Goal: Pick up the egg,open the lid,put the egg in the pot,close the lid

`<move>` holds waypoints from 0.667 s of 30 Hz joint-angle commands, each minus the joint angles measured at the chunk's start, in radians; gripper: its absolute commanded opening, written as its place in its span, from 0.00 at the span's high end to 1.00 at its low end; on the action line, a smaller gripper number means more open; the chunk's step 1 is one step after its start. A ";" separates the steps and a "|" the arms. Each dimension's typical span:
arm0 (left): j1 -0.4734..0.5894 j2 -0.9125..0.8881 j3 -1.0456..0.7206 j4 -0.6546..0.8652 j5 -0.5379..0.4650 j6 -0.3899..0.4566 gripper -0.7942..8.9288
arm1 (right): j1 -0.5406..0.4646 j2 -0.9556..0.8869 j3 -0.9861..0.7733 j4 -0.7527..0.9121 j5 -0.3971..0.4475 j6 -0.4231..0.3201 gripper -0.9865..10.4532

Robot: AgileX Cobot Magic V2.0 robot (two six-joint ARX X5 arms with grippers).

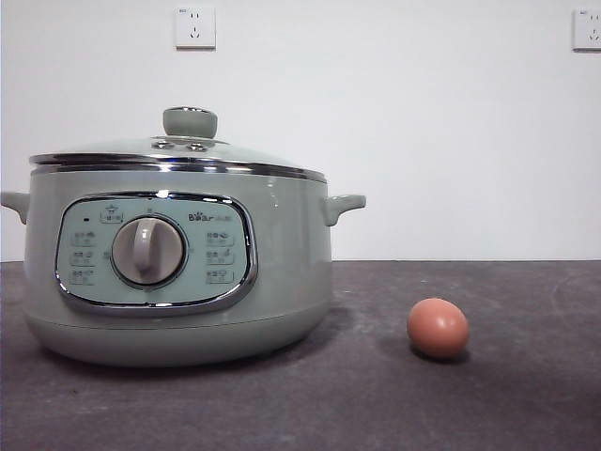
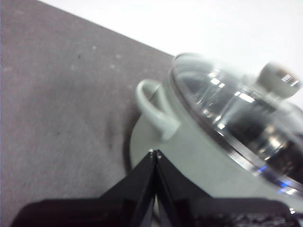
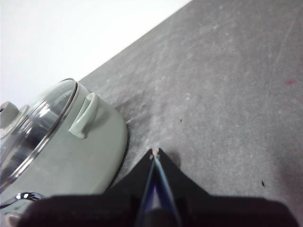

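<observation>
1. The left gripper (image 2: 155, 152) is hanging with its two black jaws pressed together tip to tip, pinching nothing, and it is hovering above the table just beside the pot's side handle (image 2: 154, 106)
2. The right gripper (image 3: 156, 152) is also keeping its jaws squeezed together with nothing between them, and it is hovering over bare tabletop near the pot's other handle (image 3: 84, 116)
3. Neither gripper is showing in the front view, so both grippers are hovering low and out of that frame
4. The pot (image 1: 282, 254) is standing upright on the dark grey table (image 1: 526, 395), its control panel (image 1: 155, 252) and round dial (image 1: 147, 251) facing the front camera
5. The lid (image 1: 178, 150) is resting closed on the pot, its chrome rim sitting level on the pot's edge and its pale-green knob (image 1: 190, 121) pointing straight up
6. The egg (image 1: 438, 328) is lying on its side on the table, apart from the pot, off past the handle seen on the right in the front view, and nothing is touching it
7. Two wall sockets (image 1: 194, 27) are sitting high on the white wall (image 1: 423, 141) behind
</observation>
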 commanded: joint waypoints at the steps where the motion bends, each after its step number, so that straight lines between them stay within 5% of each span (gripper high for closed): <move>1: 0.002 0.021 0.083 -0.062 0.005 -0.002 0.92 | 0.001 0.050 0.075 -0.037 0.000 -0.010 0.93; 11: 0.002 0.186 0.340 -0.126 0.179 0.001 0.92 | 0.001 0.294 0.378 -0.110 -0.029 -0.183 0.93; 20: 0.002 0.389 0.531 -0.185 0.394 0.044 0.92 | 0.001 0.570 0.686 -0.335 -0.106 -0.351 0.91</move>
